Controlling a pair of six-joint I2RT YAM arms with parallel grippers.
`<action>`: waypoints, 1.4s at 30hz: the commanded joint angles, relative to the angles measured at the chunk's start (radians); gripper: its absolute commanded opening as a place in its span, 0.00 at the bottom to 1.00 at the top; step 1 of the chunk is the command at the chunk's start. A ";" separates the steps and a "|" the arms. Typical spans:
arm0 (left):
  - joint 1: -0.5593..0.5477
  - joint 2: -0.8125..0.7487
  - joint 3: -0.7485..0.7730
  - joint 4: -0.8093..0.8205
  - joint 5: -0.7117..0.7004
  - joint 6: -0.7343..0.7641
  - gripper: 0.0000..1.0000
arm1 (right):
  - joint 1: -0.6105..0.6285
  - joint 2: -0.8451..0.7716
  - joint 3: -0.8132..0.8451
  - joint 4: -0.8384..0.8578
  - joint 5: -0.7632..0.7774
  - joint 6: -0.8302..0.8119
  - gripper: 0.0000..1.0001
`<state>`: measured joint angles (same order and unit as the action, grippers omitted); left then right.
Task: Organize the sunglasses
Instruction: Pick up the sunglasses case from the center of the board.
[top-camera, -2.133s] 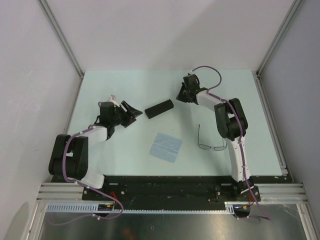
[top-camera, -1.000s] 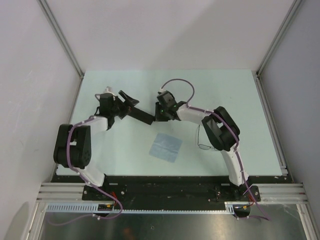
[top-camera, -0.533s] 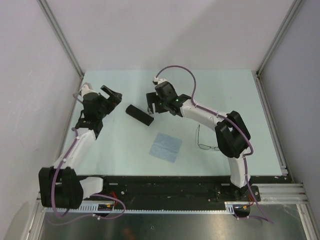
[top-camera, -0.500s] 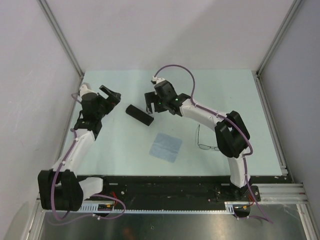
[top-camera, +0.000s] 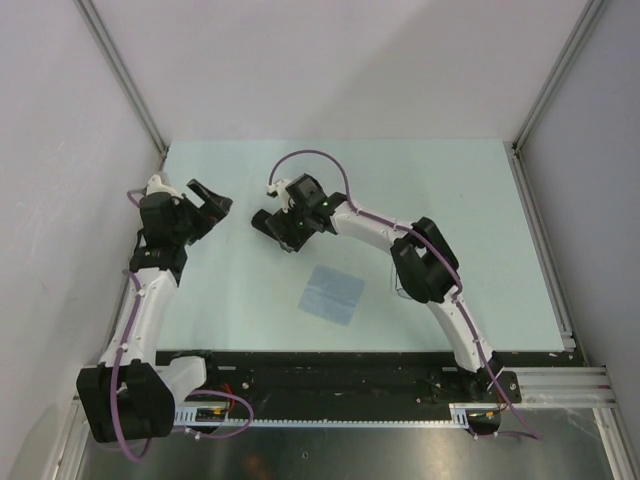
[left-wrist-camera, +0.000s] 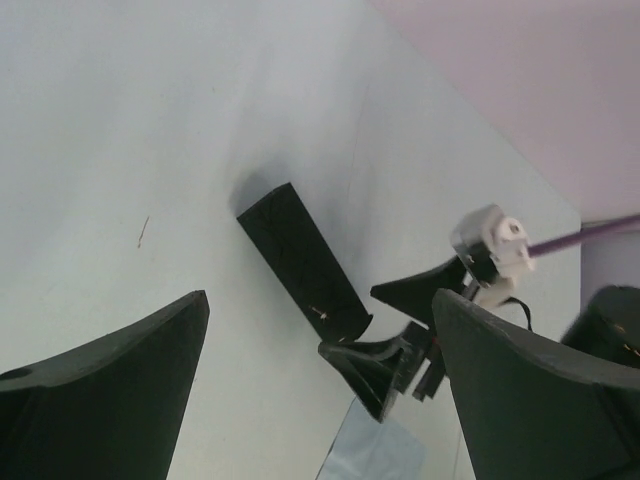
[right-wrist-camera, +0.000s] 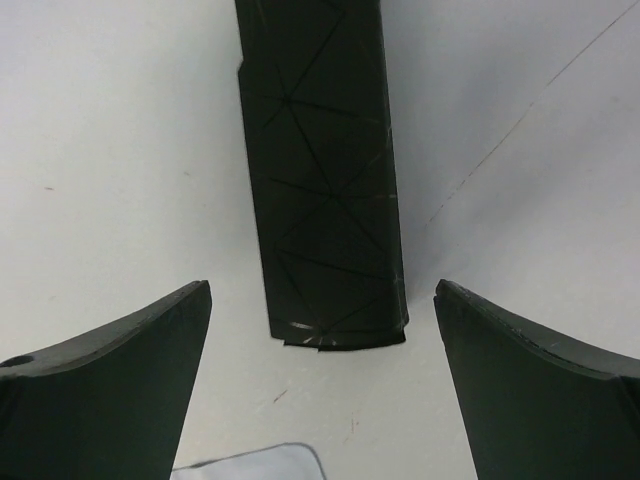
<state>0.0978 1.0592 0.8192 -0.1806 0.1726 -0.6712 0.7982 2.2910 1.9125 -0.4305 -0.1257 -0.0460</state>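
A black oblong case (top-camera: 263, 221) lies flat on the pale table (top-camera: 480, 200). My right gripper (top-camera: 289, 237) hovers open over the case's end nearest the cloth. In the right wrist view that end of the case (right-wrist-camera: 320, 170) sits between the spread fingertips of the right gripper (right-wrist-camera: 322, 290), untouched. My left gripper (top-camera: 211, 200) stands open and empty to the left, apart from the case (left-wrist-camera: 300, 262). It faces the case, and the right gripper's fingers (left-wrist-camera: 395, 360) show beyond. The sunglasses are hidden behind my right arm's elbow (top-camera: 424, 266).
A light blue square cloth (top-camera: 333, 294) lies flat in front of the case, and its corner shows in both wrist views (right-wrist-camera: 255, 463) (left-wrist-camera: 375, 455). Grey walls with metal rails (top-camera: 120, 75) close in the table on three sides.
Both grippers have opened, and the case lies on the table. The left arm has drawn back to the left. The right gripper has moved left over the case.
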 joint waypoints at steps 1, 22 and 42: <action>0.010 -0.022 -0.014 -0.030 0.056 0.050 1.00 | 0.016 0.077 0.100 -0.017 0.020 -0.063 0.99; 0.014 0.019 -0.041 -0.030 0.087 0.033 1.00 | 0.003 0.075 0.077 0.015 0.066 0.003 0.47; -0.207 0.221 -0.173 0.128 0.025 -0.136 0.79 | 0.033 -0.160 -0.226 0.016 0.057 0.212 0.45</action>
<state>-0.0628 1.2232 0.6643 -0.1539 0.2535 -0.7376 0.8047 2.2097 1.7317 -0.4374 -0.1085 0.1249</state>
